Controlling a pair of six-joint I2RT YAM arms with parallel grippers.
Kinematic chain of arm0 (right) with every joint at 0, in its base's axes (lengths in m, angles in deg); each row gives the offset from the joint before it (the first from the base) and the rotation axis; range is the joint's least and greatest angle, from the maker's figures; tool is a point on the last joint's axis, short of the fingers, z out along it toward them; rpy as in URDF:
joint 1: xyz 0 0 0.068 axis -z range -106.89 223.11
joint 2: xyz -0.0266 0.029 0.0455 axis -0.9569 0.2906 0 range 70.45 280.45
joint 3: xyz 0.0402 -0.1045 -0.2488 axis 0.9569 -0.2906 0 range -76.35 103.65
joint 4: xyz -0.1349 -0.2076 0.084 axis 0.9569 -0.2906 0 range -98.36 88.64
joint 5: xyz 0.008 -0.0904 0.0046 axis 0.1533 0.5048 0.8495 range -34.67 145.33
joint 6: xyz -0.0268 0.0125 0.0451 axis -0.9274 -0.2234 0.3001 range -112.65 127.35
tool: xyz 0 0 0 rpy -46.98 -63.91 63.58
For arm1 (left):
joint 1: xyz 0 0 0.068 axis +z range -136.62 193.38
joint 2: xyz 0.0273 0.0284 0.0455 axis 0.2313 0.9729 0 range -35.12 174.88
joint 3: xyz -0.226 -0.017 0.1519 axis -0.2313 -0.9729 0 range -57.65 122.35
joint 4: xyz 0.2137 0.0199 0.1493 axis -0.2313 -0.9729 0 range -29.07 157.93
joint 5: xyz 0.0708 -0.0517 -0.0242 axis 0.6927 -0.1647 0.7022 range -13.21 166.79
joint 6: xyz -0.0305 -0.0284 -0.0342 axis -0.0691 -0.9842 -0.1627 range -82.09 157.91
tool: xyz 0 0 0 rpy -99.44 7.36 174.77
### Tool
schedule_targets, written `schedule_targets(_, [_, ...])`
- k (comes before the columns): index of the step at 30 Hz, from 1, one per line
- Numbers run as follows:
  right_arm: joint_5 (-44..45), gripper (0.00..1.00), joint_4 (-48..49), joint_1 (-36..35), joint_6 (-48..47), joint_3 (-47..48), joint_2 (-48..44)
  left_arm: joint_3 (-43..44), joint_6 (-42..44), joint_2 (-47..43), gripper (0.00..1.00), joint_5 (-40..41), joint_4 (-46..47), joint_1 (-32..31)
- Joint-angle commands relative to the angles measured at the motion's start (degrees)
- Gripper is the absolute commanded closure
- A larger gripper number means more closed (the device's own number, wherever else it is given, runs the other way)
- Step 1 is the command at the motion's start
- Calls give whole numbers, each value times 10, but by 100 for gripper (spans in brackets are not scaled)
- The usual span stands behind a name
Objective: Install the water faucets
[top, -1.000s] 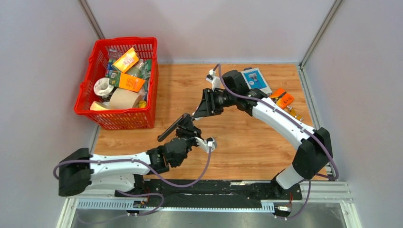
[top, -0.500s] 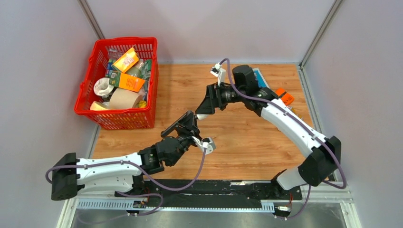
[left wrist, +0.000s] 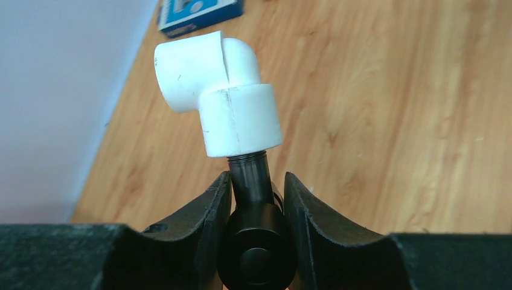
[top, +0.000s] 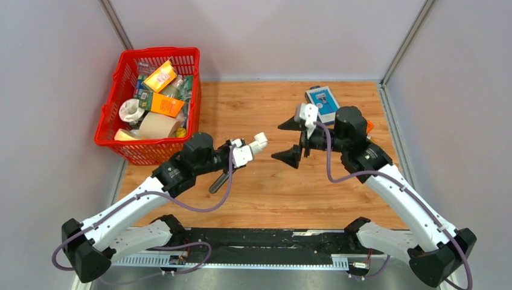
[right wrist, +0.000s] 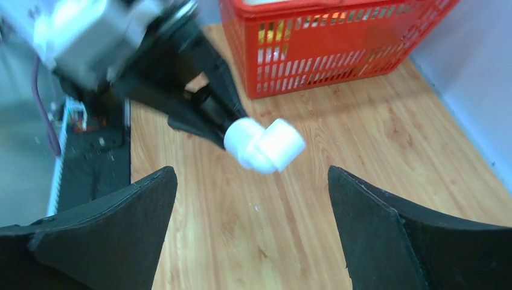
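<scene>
L pincer [left wrist: 256,181] clamped on faucet [left wrist: 253,208], elbow [top: 259,141] sat on its thread at frame centre. R pincer [right wrist: 252,175] wide open, empty. Next, prob. grip elbow, twist tight.

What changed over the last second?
The right gripper opened and drew back toward its own side, away from the white elbow. The left gripper, still shut on the faucet, swung round so the elbow end now faces the right gripper. The red basket and blue box stayed put.
</scene>
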Motion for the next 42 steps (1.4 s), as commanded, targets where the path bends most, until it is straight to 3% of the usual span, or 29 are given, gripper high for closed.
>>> schedule_targets(1, [-72,0,30,-14,-201,-72,-64,108,-80,35,100,-288,-44,59])
schedule_targets(3, [-51,0,45,-29,-235,-101,-93,131,-87,59,100,-358,-63,81])
schedule_targets(7, [-11,0,56,-43,-275,-121,-108,178,-72,105,100,-418,-115,93])
schedule_targets(13, [1,0,67,-68,-325,-123,-109,241,-37,161,100,-452,-192,93])
schedule_targets(24, [-36,10,24,-78,-322,-96,-41,259,-36,156,100,-455,-184,93])
schedule_targets(30, [-44,29,19,-78,-280,-78,-11,239,-51,124,100,-392,-124,93])
schedule_targets(36, [-75,34,19,-77,-216,-60,17,184,-61,59,100,-257,-27,84])
schedule_targets(42, [-93,36,19,-77,-126,-33,43,140,-26,28,100,-71,44,26])
